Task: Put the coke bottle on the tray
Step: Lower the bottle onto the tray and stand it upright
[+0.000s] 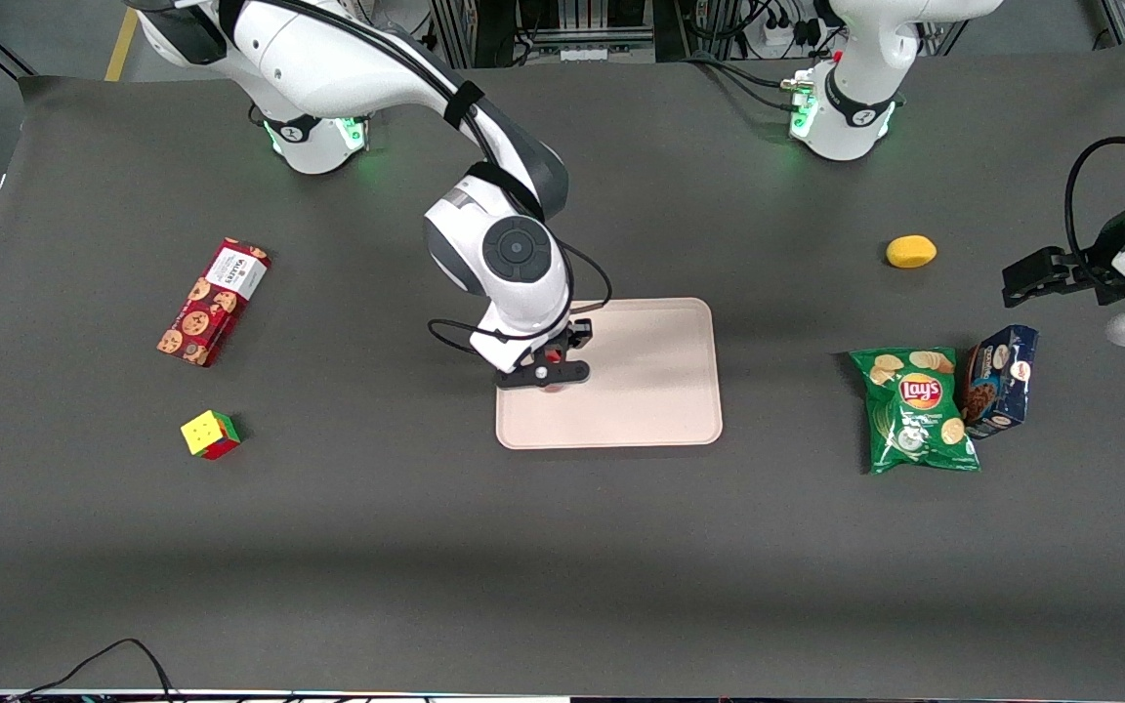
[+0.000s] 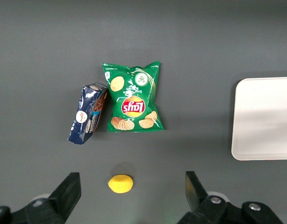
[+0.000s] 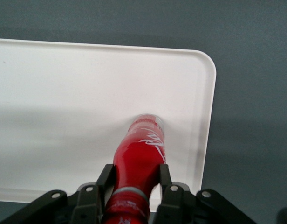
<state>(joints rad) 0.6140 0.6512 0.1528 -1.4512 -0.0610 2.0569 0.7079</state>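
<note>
The coke bottle (image 3: 141, 149), all red with white script, stands upright with its base on the pale pink-beige tray (image 3: 64, 93), close to the middle of one short edge. My right gripper (image 3: 135, 173) is shut on the coke bottle, one finger on each side of its shoulder just below the cap. In the front view the gripper (image 1: 543, 376) hangs over the tray (image 1: 641, 391) at the edge nearest the working arm's end, and only a speck of the red bottle (image 1: 551, 385) shows beneath it. The tray's edge also shows in the left wrist view (image 2: 264, 116).
A red cookie box (image 1: 213, 302) and a colour cube (image 1: 210, 434) lie toward the working arm's end. A green chips bag (image 1: 917, 410), a blue box (image 1: 999, 379) and a yellow lemon (image 1: 910, 252) lie toward the parked arm's end.
</note>
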